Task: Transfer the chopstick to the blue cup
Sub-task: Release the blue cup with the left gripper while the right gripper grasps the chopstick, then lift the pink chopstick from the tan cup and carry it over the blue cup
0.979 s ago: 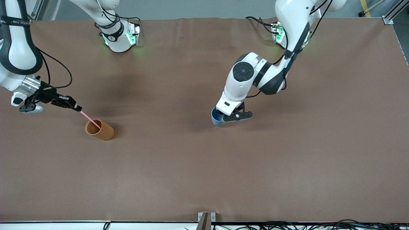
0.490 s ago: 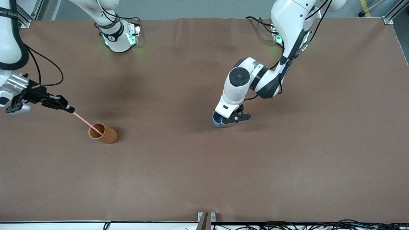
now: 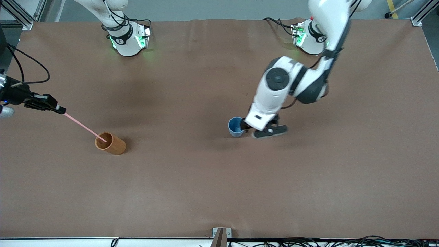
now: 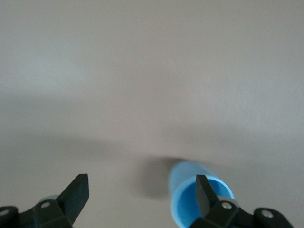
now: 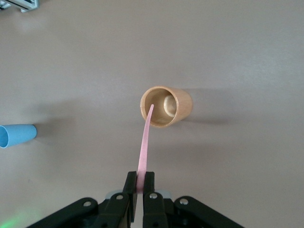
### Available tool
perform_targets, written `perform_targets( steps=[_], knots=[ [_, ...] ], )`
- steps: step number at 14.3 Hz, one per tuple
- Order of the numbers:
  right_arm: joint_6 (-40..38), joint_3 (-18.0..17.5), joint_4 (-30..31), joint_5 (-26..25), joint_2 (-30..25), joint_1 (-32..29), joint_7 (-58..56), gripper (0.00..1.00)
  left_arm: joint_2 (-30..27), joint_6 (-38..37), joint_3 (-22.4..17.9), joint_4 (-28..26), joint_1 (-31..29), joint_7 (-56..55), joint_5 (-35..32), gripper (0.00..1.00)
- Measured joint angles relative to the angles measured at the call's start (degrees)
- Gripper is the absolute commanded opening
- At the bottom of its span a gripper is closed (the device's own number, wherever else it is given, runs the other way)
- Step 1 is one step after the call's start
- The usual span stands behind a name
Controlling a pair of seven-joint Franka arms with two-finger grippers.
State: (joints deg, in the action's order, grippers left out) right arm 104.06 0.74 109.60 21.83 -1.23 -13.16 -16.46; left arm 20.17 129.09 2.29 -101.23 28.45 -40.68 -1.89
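Note:
The chopstick (image 3: pixel 82 126) is a thin pale-pink stick slanting up out of the orange-brown cup (image 3: pixel 111 144). My right gripper (image 3: pixel 61 110) is shut on its upper end, above the table at the right arm's end. In the right wrist view the chopstick (image 5: pixel 145 142) runs from the right gripper (image 5: pixel 140 183) to the orange-brown cup (image 5: pixel 166 107), with its tip just inside the mouth. The blue cup (image 3: pixel 235 126) stands upright mid-table. My left gripper (image 3: pixel 256 131) hangs open beside it. In the left wrist view the blue cup (image 4: pixel 183 183) sits by one finger, and nothing lies within the left gripper (image 4: pixel 142 183).
The brown table (image 3: pixel 212 188) stretches wide and bare toward the front camera. Both arm bases (image 3: pixel 128 39) stand along the edge farthest from that camera. In the right wrist view the blue cup (image 5: pixel 16 135) shows at the picture's edge.
My left gripper opened, let go of the blue cup and moved off toward the left arm's end. My right gripper drew back, sliding the chopstick most of the way out of the orange-brown cup.

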Motion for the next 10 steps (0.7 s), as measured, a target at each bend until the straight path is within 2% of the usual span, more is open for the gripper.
perform_targets(
  steps=[5, 8, 10],
  knots=[
    [-3.81, -1.14, -7.90, -10.70, -0.10, 14.61, 21.07, 0.03, -12.05, -13.18, 0.07, 1.39, -13.96, 24.93, -0.02, 1.00],
    [-5.48, -1.35, -11.93, -14.14, -0.11, 24.08, 35.61, 0.03, -14.02, -26.28, 0.17, 7.99, -17.88, 36.75, 0.80, 1.00],
    [-6.09, -1.42, -14.42, -14.63, -0.08, 29.72, 44.69, 0.03, -15.26, -31.78, 0.17, 11.72, -19.86, 41.65, 1.29, 1.00]
  ],
)
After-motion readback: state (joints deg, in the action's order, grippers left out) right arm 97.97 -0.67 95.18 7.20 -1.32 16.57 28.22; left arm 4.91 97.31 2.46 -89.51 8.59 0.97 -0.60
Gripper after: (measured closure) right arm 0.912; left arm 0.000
